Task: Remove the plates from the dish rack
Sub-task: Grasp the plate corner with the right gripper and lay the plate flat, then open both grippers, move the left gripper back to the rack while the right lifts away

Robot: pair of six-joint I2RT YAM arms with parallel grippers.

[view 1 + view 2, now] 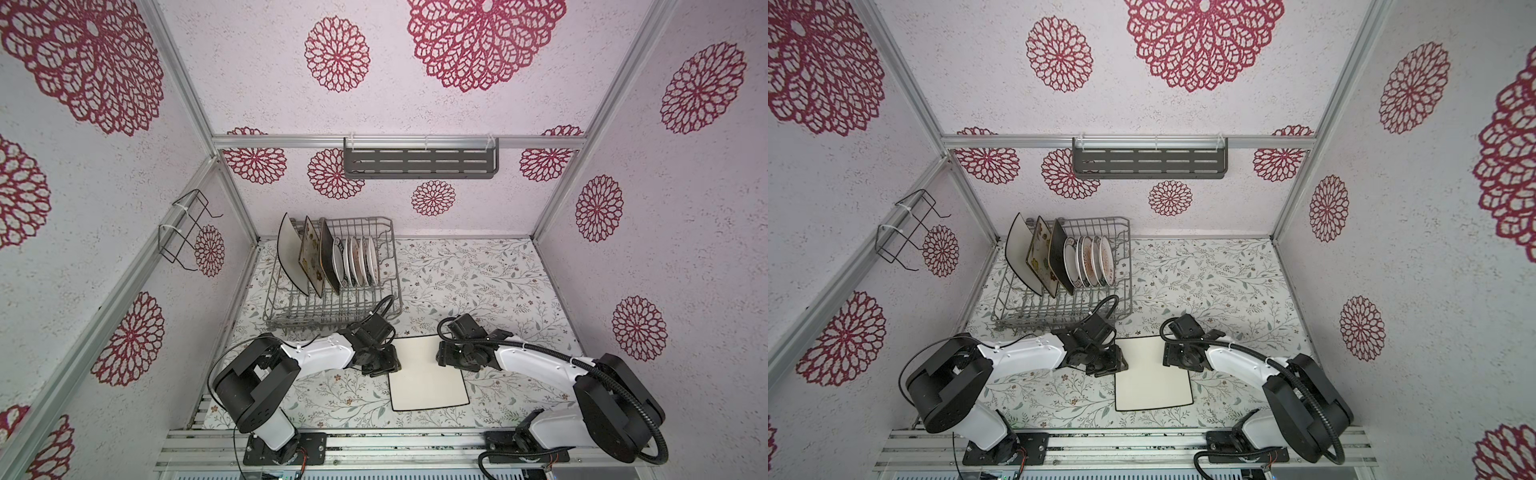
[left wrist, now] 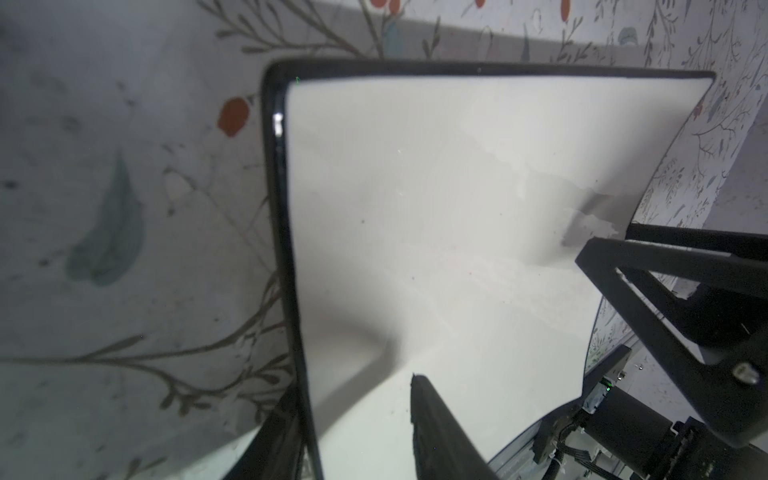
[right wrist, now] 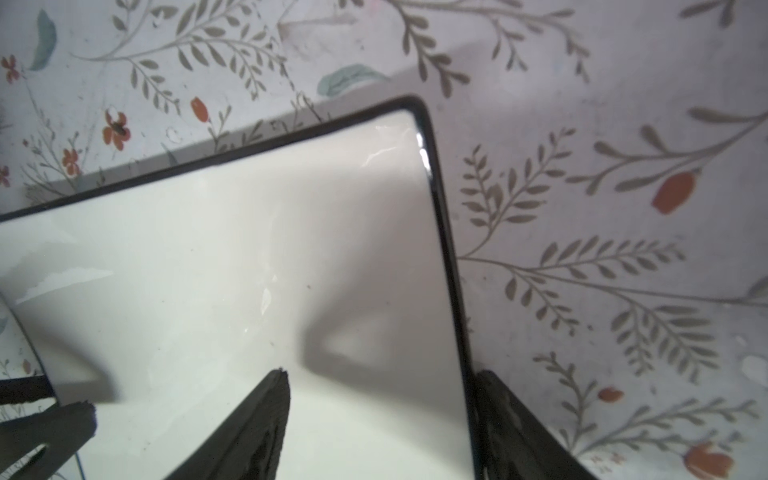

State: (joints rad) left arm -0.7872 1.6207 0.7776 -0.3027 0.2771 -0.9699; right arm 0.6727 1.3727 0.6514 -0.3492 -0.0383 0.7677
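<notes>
The left jaws stand released, astride the left edge of a white black-rimmed plate (image 1: 428, 376). In the left wrist view the inner finger (image 2: 440, 432) hangs over the white face with a clear gap to the rim. The outer finger (image 2: 272, 440) sits just outside the black rim.

The right jaws are likewise parted, astride the opposite edge near a corner. In the right wrist view one finger (image 3: 257, 428) is over the glaze, well inside the rim. Its partner finger (image 3: 515, 424) is just beside the rim on the outer side; whether it touches I cannot tell.

That plate lies flat on the floral desk (image 1: 478, 282), towards the front, between the two arms and apart from the dish rack (image 1: 324, 311). The rack sits at the back left of the desk.

At the rack's left end three large rectangular plates stand on edge, leaning left:
- a second white plate (image 1: 291, 257), outermost
- a cream floral plate (image 1: 311, 257)
- a dark brown plate (image 1: 330, 257)

Just right of the brown one, several small round plates (image 1: 357, 262) stand upright in a close row between the tines. The rack's front half shows bare tines.
</notes>
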